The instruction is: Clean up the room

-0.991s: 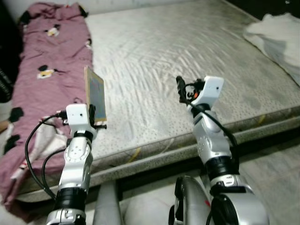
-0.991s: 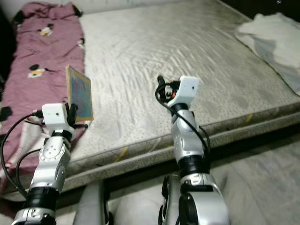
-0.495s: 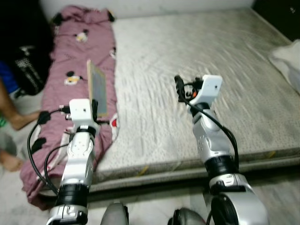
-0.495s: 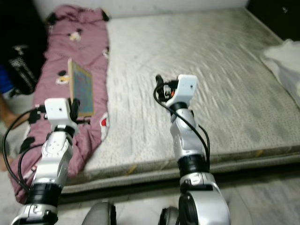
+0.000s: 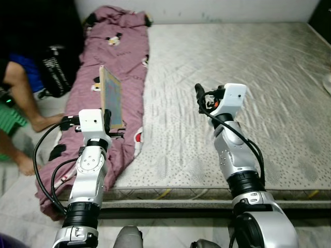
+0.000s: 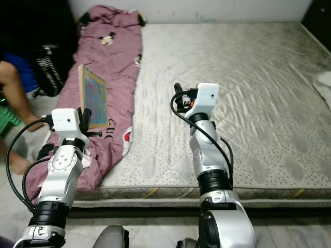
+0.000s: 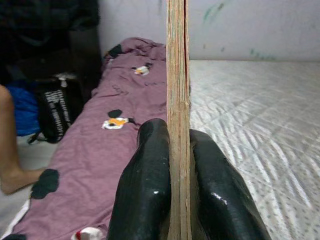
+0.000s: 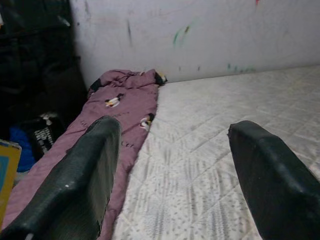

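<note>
My left gripper [image 5: 111, 126] is shut on a thin flat book [image 5: 112, 95] with a blue cover, held upright on its edge above the left side of the bed. In the left wrist view the book [image 7: 177, 75] stands edge-on, clamped between both black fingers [image 7: 145, 185]. My right gripper [image 5: 199, 98] is raised over the bare grey mattress [image 5: 248, 77] and is open with nothing in it; its fingers [image 8: 85, 170] stand wide apart in the right wrist view.
A mauve cartoon-print blanket [image 5: 116, 51] lies along the mattress's left side and hangs over its edge. A person's legs [image 5: 20, 103] and a black bag [image 5: 57, 67] are on the floor to the left. A white wall [image 8: 200, 35] runs behind the bed.
The camera has swung left and back: the blanket and bed shifted right, the person and bag came into view. Both arms have risen, the book still held.
</note>
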Available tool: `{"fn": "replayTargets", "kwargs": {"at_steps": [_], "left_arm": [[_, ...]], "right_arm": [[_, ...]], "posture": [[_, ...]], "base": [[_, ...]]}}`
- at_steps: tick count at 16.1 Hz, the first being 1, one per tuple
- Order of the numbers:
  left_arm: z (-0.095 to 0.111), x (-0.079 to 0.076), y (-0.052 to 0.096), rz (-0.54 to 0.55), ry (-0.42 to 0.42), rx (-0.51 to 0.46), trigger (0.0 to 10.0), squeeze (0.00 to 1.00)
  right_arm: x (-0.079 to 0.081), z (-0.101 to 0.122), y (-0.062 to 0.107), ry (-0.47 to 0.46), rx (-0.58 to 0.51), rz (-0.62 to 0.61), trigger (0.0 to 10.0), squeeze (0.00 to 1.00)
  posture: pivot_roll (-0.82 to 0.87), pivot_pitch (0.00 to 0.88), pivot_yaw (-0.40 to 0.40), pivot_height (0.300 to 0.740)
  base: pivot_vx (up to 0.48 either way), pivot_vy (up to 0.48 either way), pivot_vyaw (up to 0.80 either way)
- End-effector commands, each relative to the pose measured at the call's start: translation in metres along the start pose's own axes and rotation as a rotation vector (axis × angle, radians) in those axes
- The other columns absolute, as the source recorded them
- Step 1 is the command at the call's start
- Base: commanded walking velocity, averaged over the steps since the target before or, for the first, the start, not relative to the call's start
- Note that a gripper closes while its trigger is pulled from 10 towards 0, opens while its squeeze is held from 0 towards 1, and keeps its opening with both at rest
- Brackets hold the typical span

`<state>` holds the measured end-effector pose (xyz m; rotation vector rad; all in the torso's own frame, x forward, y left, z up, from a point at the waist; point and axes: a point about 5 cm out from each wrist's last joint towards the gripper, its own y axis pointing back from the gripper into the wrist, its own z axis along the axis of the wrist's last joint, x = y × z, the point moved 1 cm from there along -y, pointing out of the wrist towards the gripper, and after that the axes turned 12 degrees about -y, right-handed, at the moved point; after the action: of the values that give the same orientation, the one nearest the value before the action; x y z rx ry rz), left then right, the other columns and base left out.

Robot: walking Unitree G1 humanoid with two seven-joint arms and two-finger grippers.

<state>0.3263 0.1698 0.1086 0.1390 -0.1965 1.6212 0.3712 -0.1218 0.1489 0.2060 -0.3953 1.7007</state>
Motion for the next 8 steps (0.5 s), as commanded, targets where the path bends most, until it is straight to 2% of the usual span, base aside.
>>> {"fn": "replayTargets", "kwargs": {"at_steps": [1,7,8], "left_arm": [[0.0101,0.0004,-0.0027,-0.004,-0.018,-0.041,10.0,0.0],[0.0113,0.0002,-0.0025,-0.008,-0.007,-0.049,10.0,0.0],[0.0112,-0.0001,-0.0026,-0.008,-0.006,-0.047,10.0,0.0]], "right_arm": [[-0.0015,-0.0028,0.0006,0.005,0.013,-0.014,10.0,0.0],[-0.0011,-0.0067,0.001,0.038,0.03,-0.011,10.0,0.0],[-0.0001,-0.0063,0.0011,0.044,0.027,-0.001,10.0,0.0]], "posture": [[0.05,0.0,0.027,0.74],[0.05,0.0,0.02,0.74],[0.05,0.0,0.02,0.74]], "base": [[0.0,0.0,0.0],[0.0,0.0,0.0],[0.0,-0.244,0.46]]}}
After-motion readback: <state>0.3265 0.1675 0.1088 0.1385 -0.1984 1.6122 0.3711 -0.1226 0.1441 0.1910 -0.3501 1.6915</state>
